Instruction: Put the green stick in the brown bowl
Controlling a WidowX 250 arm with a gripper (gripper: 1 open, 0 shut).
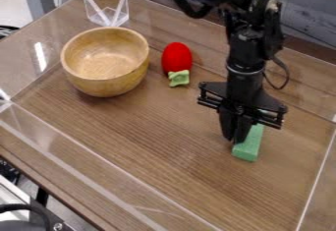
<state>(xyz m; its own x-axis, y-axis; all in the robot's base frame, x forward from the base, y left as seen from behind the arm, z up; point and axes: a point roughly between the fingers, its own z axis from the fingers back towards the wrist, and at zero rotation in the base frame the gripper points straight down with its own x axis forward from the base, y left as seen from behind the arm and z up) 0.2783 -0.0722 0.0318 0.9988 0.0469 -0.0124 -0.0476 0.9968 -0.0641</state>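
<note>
The green stick (250, 146) lies flat on the wooden table at the right, a short light-green bar. My gripper (241, 134) points straight down onto it, its two black fingers drawn together on the stick's far part and hiding that end. The stick still rests on the table. The brown bowl (108, 86) stands empty at the left, well away from the gripper.
A red strawberry toy (176, 57) with a green leaf lies between bowl and gripper. A clear plastic wall (39, 137) rims the table's front and left sides. A clear folded piece (105, 9) stands behind the bowl.
</note>
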